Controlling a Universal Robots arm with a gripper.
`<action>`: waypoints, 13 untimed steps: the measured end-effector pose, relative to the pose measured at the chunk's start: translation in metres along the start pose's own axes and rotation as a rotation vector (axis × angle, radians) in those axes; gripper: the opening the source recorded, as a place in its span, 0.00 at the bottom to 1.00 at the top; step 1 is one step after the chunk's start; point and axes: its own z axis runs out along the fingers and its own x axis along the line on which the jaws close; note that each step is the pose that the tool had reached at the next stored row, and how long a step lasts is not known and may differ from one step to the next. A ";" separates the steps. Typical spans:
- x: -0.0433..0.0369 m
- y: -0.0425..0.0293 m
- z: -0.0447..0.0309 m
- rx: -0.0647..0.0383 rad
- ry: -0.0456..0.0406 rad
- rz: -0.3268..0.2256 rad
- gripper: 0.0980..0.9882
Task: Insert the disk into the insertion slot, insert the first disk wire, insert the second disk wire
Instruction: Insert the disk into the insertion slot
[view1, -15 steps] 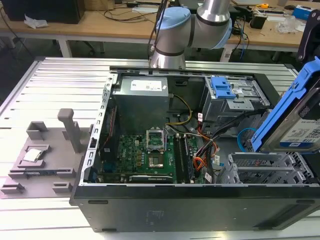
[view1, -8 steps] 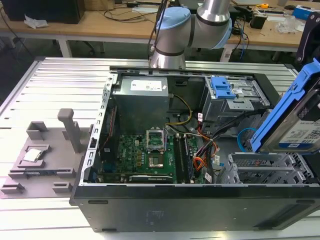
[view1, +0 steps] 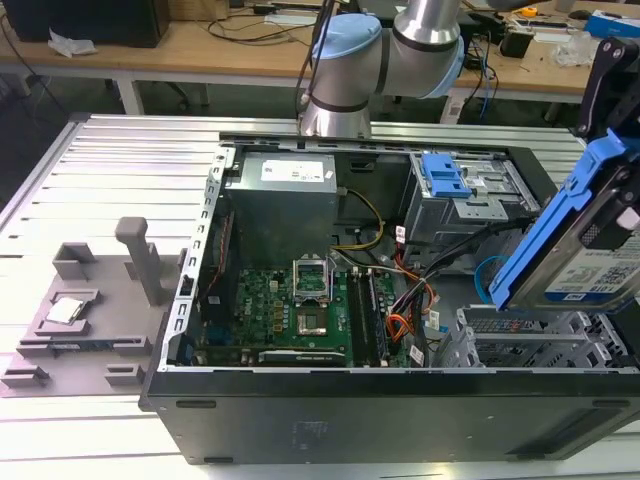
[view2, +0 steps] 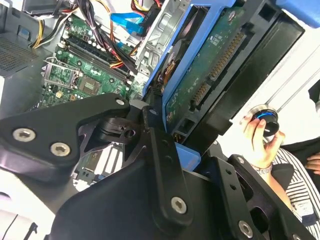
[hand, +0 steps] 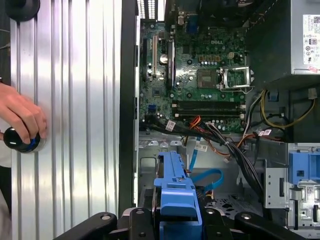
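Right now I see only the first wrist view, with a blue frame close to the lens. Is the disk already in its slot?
Observer: No. In the exterior view the disk hangs tilted over the silver cage, not lying inside it.
Operator: Which side of it faces that camera?
Observer: The side with the white label.
Operator: And the other side?
Observer: In the second wrist view its green circuit board shows.

The disk, silver with a white label and clipped in a blue frame, hangs steeply tilted and is not yet inserted. Just below it lies the slot, a silver perforated cage bay on the exterior view's right.
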 end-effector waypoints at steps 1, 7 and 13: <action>0.0001 0.0011 0.0014 0.000 -0.0003 0.000 0.30; 0.0000 0.0020 0.0057 0.000 -0.0001 0.000 0.30; 0.0000 0.0027 0.0104 0.000 0.0001 0.000 0.30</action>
